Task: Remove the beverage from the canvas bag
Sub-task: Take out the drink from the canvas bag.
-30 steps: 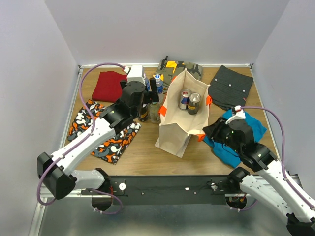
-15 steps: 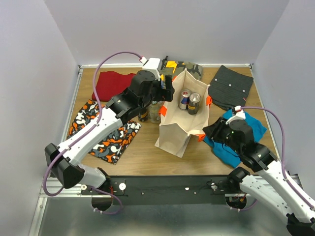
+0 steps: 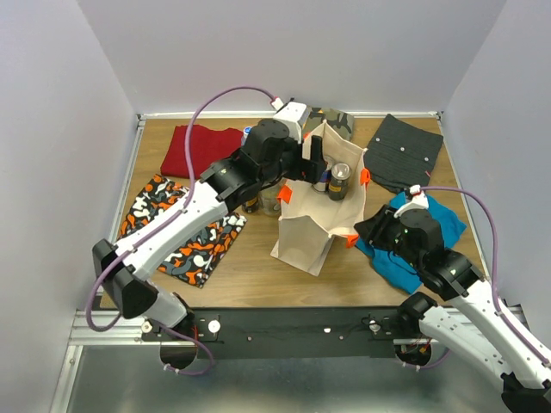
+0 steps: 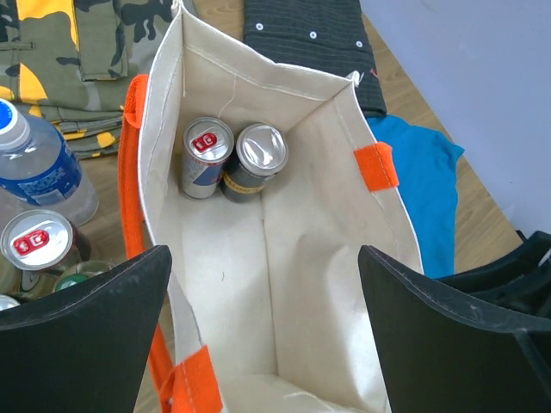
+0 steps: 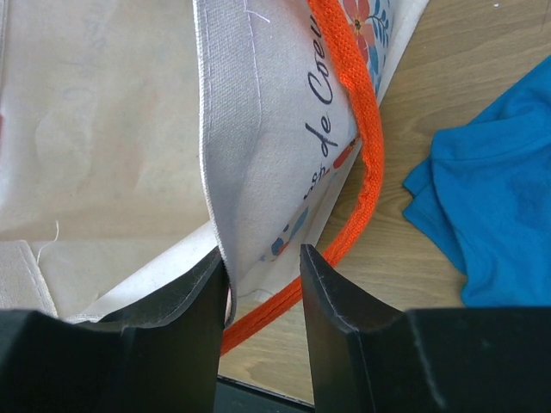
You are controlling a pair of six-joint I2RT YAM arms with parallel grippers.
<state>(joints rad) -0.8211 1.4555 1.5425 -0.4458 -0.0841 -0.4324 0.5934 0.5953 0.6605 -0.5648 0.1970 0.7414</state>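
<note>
The canvas bag (image 3: pixel 314 225) stands upright in the middle of the table, mouth open, with orange handles. In the left wrist view it (image 4: pixel 310 258) holds two cans at its far end: a silver-blue can (image 4: pixel 207 157) and a dark can (image 4: pixel 260 161). My left gripper (image 3: pixel 315 169) hovers over the bag's mouth, open wide and empty (image 4: pixel 263 340), well above the cans. My right gripper (image 3: pixel 368 229) is partly open around the bag's right rim (image 5: pixel 258 172), with the fabric between its fingers (image 5: pixel 263 301) and the orange handle (image 5: pixel 366 181) hanging beside it.
Several bottles and cans (image 3: pixel 258 198) stand just left of the bag, among them a water bottle (image 4: pixel 39 172) and a can (image 4: pixel 36 241). Folded clothes lie around: red (image 3: pixel 194 148), patterned (image 3: pixel 181 232), camouflage (image 3: pixel 334 120), dark grey (image 3: pixel 405 153), blue (image 3: pixel 426 232).
My left arm has swung right from the bottles beside the bag to above the bag's open mouth. The right arm and the bag have not moved.
</note>
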